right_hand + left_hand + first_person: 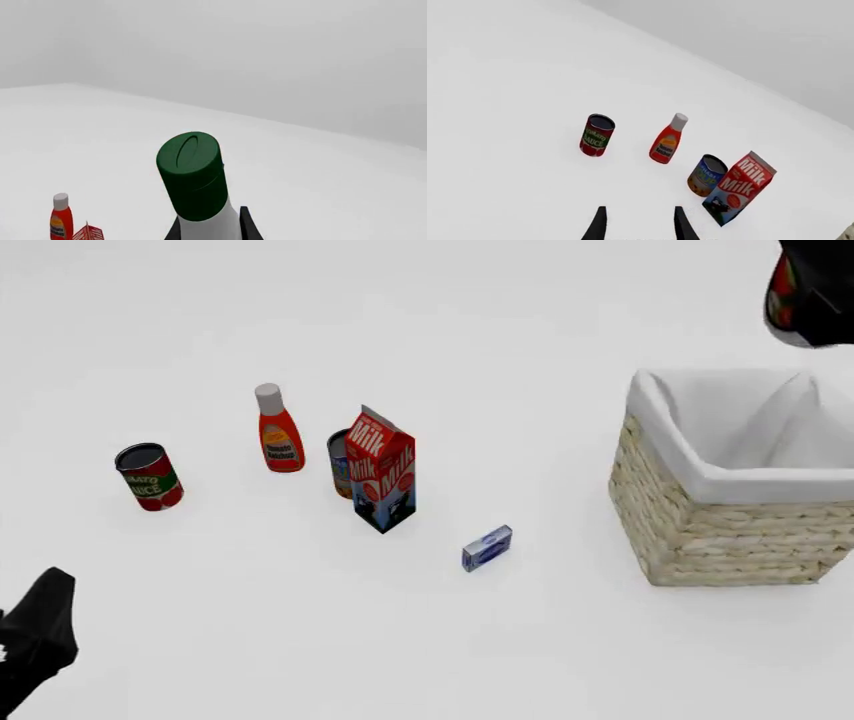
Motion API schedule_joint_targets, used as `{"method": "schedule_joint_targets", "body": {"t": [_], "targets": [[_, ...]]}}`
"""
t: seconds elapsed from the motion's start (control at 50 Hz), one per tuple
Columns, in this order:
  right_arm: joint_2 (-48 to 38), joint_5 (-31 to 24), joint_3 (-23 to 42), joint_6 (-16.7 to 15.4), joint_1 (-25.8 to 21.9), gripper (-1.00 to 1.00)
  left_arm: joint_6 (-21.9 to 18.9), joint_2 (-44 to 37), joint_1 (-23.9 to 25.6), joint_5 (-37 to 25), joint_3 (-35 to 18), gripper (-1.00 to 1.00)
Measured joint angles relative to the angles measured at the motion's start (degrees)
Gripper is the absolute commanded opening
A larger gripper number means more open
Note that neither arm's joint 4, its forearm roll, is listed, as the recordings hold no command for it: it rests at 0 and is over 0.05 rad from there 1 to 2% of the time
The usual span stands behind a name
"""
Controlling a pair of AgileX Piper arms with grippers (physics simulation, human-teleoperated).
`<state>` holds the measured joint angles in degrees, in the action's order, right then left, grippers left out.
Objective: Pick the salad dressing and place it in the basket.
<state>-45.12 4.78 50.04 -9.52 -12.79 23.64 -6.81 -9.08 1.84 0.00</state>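
Right wrist view, salad dressing [200, 200], white body, green cap

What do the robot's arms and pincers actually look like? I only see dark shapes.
Little shows. The left gripper has two slim, matte black fingers tapering to points. The right gripper shows the same black finger tips. In the front view, each arm is a plain black, angular bulk at the picture's edge. No cables or markings are visible.

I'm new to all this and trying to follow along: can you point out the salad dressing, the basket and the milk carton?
salad dressing [193, 182]: right wrist view, on its dark green cap.
basket [721, 535]: front view, on the woven front wall.
milk carton [387, 480]: front view, on its red front face.
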Motion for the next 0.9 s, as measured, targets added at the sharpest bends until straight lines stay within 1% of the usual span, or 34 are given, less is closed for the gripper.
{"method": "schedule_joint_targets", "body": {"t": [0.24, 0.56, 0.9], "targets": [[-3.4, 2.9, 0.2, 1.7, 5.5, -1.0, -1.8, -1.7, 0.0, 0.8, 0.0, 1.0], [-9.1, 6.6, 0.5, 4.4, 12.4, -1.0, -2.0, -4.6, 0.1, 3.4, 0.0, 1.0], [-15.7, 10.7, 0.5, 7.1, 16.7, -1.0, -1.4, -4.4, 0.2, 3.2, 0.0, 1.0]]}}
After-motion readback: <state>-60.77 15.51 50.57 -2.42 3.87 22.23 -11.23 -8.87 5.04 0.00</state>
